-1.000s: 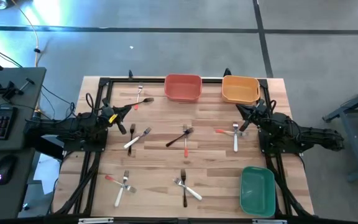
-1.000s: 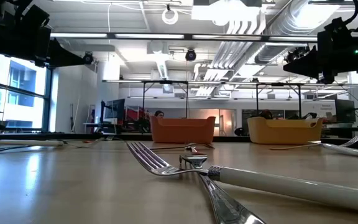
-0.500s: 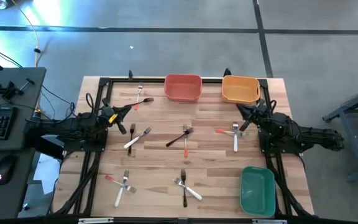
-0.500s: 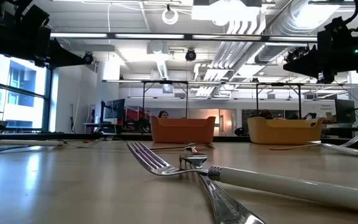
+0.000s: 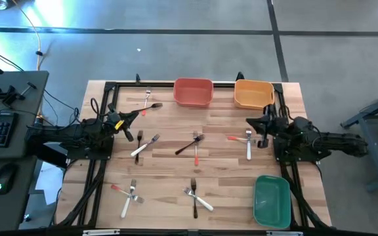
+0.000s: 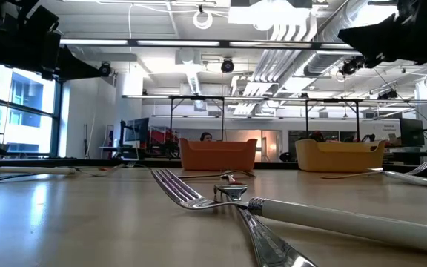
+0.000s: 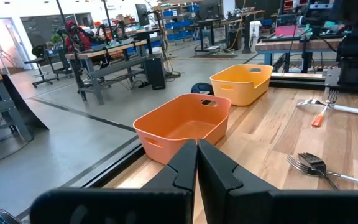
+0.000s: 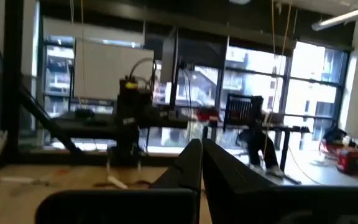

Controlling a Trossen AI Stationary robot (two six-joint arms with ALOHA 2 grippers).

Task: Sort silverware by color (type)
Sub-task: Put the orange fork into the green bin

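Small silver-headed forks lie in crossed pairs flat on the wooden table: at the far left (image 5: 148, 101), left of centre (image 5: 143, 144), centre (image 5: 195, 143), right (image 5: 244, 139), near left (image 5: 127, 193) and near centre (image 5: 195, 196). The handles are white, red-orange or black. My left gripper (image 5: 138, 113) hovers shut over the table's left side, level, holding nothing; its wrist view shows the shut fingers (image 7: 196, 155). My right gripper (image 5: 251, 122) hovers shut over the right side, above the right pair, empty; its fingers (image 8: 202, 154) point toward the left arm (image 8: 128, 118).
A red-orange bin (image 5: 193, 92) and a yellow bin (image 5: 253, 94) stand at the far edge, and a green bin (image 5: 272, 200) at the near right. A black frame runs along the table's sides. Bare wood lies between the fork pairs.
My right gripper has risen a little, tipped upward and turned somewhat to point toward the table's left edge, staying shut. The forks have not moved.
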